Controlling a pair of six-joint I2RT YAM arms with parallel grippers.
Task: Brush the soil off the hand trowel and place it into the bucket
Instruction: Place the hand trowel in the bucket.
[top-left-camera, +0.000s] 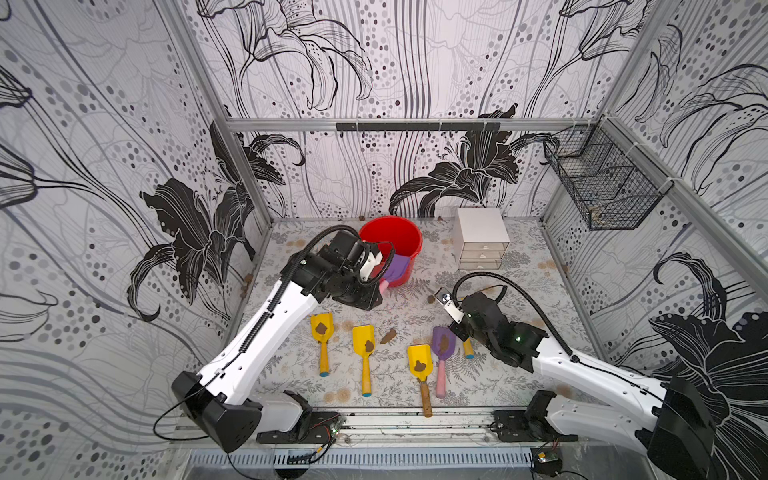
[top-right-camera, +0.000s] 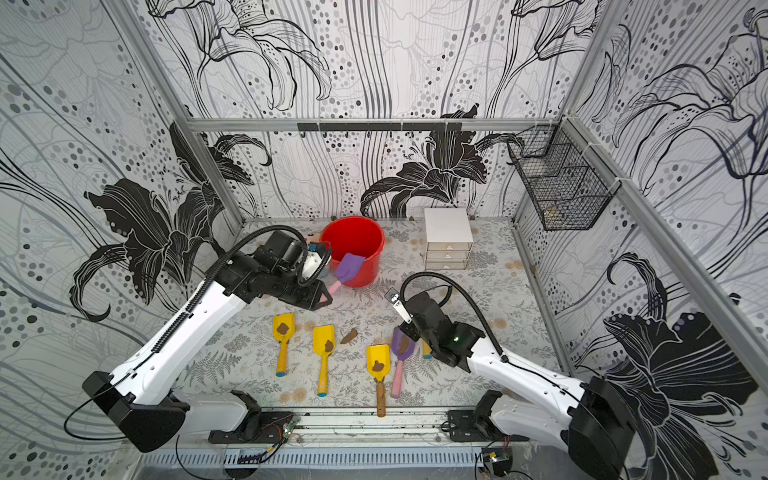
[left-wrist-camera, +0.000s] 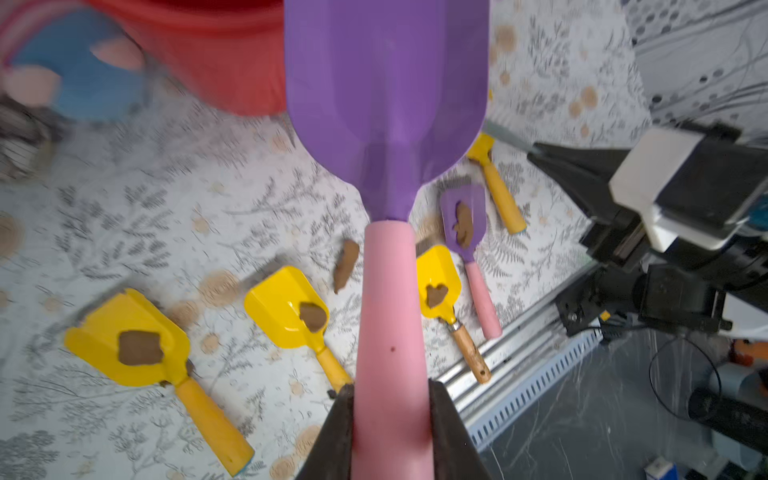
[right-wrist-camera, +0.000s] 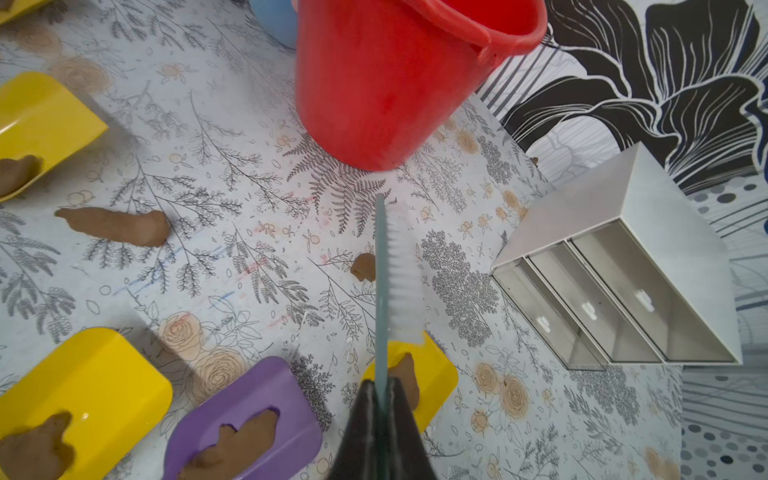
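Observation:
My left gripper (left-wrist-camera: 390, 392) is shut on the pink handle of a purple hand trowel (top-left-camera: 395, 266). Its blade carries no soil and overlaps the near rim of the red bucket (top-left-camera: 415, 235) in both top views. My right gripper (right-wrist-camera: 381, 384) is shut on a brush (right-wrist-camera: 397, 270) with a grey-green handle and white bristles, held low over the table right of the bucket. Several more trowels lie in front, yellow ones (top-left-camera: 322, 332) and a purple one (top-left-camera: 442, 345), each with a soil clump (top-left-camera: 369, 345) on its blade. A loose clump (top-left-camera: 388, 336) lies on the table.
A white drawer box (top-left-camera: 482, 239) stands right of the bucket at the back. A black wire basket (top-left-camera: 602, 183) hangs on the right wall. A blue object (right-wrist-camera: 274, 16) sits beside the bucket. A metal rail (top-left-camera: 415, 424) runs along the table's front edge.

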